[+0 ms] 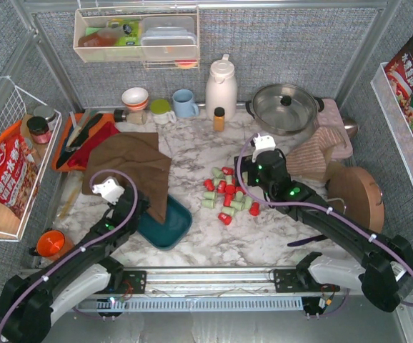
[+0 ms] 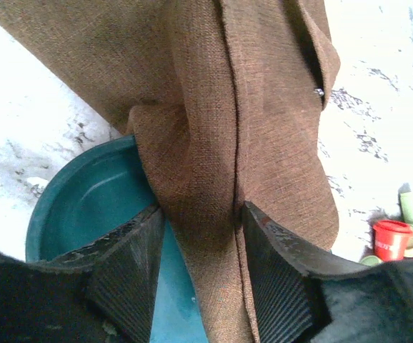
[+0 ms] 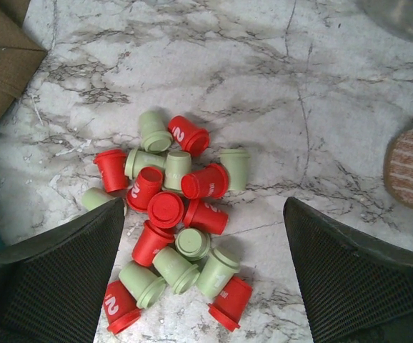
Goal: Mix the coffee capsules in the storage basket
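Several red and pale green coffee capsules [image 1: 228,194] lie in a loose pile on the marble table, also filling the right wrist view [image 3: 178,214]. My right gripper [image 1: 244,174] hovers over them, open [image 3: 203,211], touching none. The dark teal storage basket [image 1: 169,227] sits left of the pile, half covered by a brown cloth [image 1: 131,168]. In the left wrist view my left gripper [image 2: 203,243] straddles a hanging fold of the cloth [image 2: 221,128] above the basket [image 2: 85,200]. The right finger touches the fold and the left one stands apart from it. No capsules show in the basket.
Along the back stand a steel pot [image 1: 285,107], a white thermos [image 1: 221,87], a blue mug [image 1: 185,103] and a dark-capped bottle [image 1: 219,118]. A striped mat [image 1: 321,153] and a round wooden board [image 1: 356,196] lie right; an orange cup [image 1: 49,243] sits near left.
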